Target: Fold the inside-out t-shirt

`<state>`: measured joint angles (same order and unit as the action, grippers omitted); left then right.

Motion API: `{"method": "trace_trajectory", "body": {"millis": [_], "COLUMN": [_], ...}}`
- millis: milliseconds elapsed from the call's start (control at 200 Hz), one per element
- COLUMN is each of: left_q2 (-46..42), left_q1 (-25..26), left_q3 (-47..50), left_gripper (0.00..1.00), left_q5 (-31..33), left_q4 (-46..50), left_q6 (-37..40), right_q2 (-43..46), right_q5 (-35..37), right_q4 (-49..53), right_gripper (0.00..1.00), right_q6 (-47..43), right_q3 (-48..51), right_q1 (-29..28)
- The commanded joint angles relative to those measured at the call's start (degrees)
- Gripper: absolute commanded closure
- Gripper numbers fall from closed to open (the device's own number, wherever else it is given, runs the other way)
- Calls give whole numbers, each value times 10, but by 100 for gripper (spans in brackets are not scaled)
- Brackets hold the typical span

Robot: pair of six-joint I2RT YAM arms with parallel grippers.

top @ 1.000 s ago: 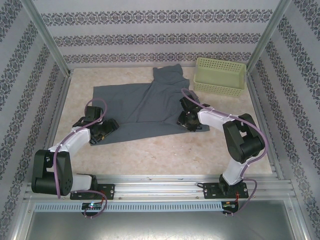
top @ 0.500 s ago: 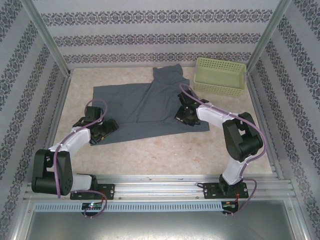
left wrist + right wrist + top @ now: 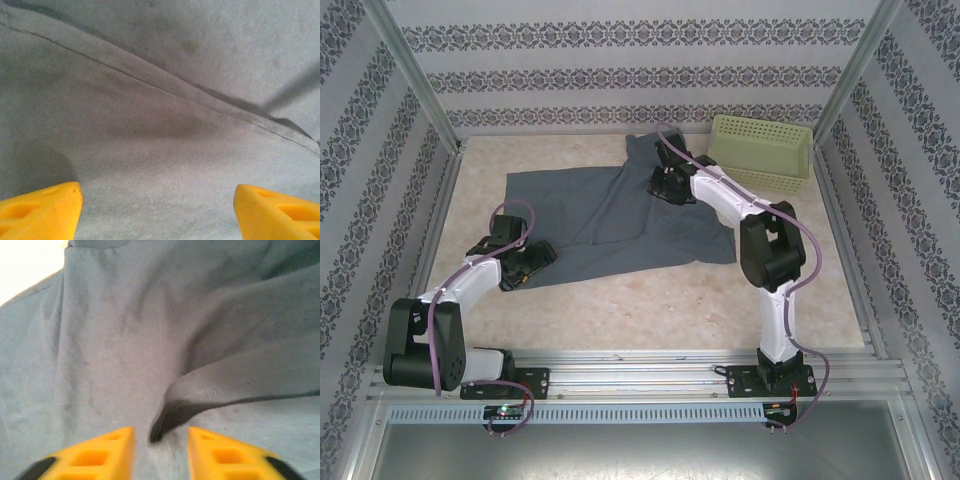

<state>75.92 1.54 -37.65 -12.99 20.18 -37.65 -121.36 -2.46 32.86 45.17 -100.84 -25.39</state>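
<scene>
Right arm (image 3: 730, 205) stretched far over shirt (image 3: 590, 215), right gripper (image 3: 160, 440) part-spread astride a fold, left arm (image 3: 460, 285) bent low, left gripper (image 3: 157, 200) spread wide.

Top camera: fixed above and behind my bases, looking down and forward over the whole table (image 3: 650, 300), from far off. Left wrist camera: rides my left gripper (image 3: 157, 200), faces out past its yellow fingertips (image 3: 40, 210), very close onto the t-shirt (image 3: 150, 125). Right wrist camera: mounted the same on my right gripper (image 3: 160, 440), close over a cloth fold. All three views share the t-shirt; the top view also takes in both wrists.
</scene>
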Motion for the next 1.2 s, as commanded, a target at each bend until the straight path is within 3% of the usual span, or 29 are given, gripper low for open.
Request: {"method": "trace_trajectory", "body": {"millis": [0, 85, 370, 639, 954, 1099, 1194], "left_q2": [2, 0, -12, -35, -145, -200, -219], "left_q1": [2, 2, -17, -27, -51, -118, -121], "left_q3": [3, 3, 27, 76, 112, 154, 141], "left_gripper": [20, 20, 20, 19, 17, 16, 16], "left_q5": [9, 13, 19, 10, 34, -36, -42], "left_q4": [4, 5, -10, -25, 27, 20, 20], "left_q6": [17, 19, 2, -11, -19, -38, -30], "right_q2": [2, 44, 216, 268, 385, 449, 478], "right_q5": [10, 18, 37, 26, 75, 76, 84], "right_q4": [59, 47, -22, -103, -110, -98, -76], "right_gripper": [44, 38, 38, 39, 45, 45, 45], "right_q6": [-33, -44, -9, 77, 142, 129, 86], "right_q3": [-12, 39, 312, 488, 619, 647, 607], "right_q1": [-2, -2, 1, 19, 22, 26, 24]}}
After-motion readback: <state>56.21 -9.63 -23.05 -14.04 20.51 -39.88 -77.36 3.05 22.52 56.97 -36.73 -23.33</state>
